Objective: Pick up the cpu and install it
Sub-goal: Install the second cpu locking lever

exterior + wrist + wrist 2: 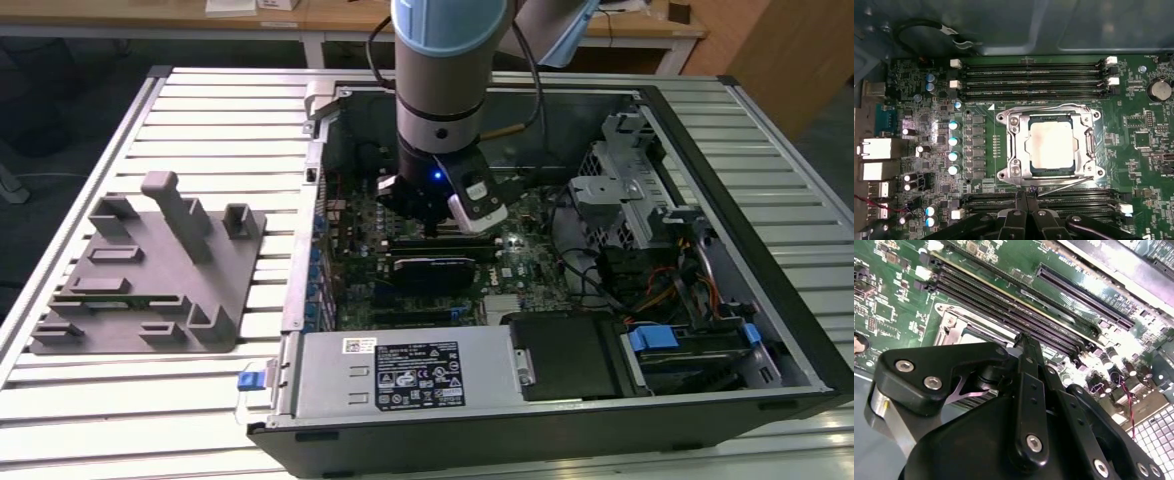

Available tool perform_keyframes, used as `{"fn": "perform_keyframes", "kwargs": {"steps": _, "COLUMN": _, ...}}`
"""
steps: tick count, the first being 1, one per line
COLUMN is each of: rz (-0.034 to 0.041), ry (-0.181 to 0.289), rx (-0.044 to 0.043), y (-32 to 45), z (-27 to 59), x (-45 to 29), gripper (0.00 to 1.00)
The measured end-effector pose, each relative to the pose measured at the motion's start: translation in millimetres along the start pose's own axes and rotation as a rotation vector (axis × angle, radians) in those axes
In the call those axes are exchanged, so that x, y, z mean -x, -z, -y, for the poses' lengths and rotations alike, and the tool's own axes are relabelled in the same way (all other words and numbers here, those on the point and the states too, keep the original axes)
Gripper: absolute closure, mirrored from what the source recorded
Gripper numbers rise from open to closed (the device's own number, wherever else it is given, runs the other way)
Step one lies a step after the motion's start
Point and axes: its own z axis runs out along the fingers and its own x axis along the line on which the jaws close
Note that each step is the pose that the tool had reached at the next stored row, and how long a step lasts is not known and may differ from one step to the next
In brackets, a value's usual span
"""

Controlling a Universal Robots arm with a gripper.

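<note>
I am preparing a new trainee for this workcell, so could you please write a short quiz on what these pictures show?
1. True or false: the gripper holds the cpu.
2. Where does the cpu lie? A) in the motherboard socket; B) on the grey fixture; C) on the power supply.
3. Fill in: in the exterior view, the arm reaches down into the open computer ____.

Key
1. False: the gripper is shut on nothing, and the cpu lies apart from it.
2. A.
3. case.
</note>
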Motion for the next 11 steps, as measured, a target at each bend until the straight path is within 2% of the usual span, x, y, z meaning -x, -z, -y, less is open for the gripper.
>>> {"fn": "perform_keyframes", "kwargs": {"steps": 3, "rz": -0.0005, "ry": 0.000, "rx": 0.0115, "y": -1.7, "z": 2.1, "x": -2.8, "gripper": 0.89}}
{"fn": "perform_keyframes", "kwargs": {"steps": 8, "rz": -0.0012, "ry": -0.001, "rx": 0.0245, "y": -5.8, "z": 3.9, "x": -7.2, "gripper": 0.89}}
{"fn": "perform_keyframes", "kwargs": {"steps": 11, "rz": -0.0016, "ry": -0.001, "rx": 0.0378, "y": -7.6, "z": 4.2, "x": -10.5, "gripper": 0.89}}
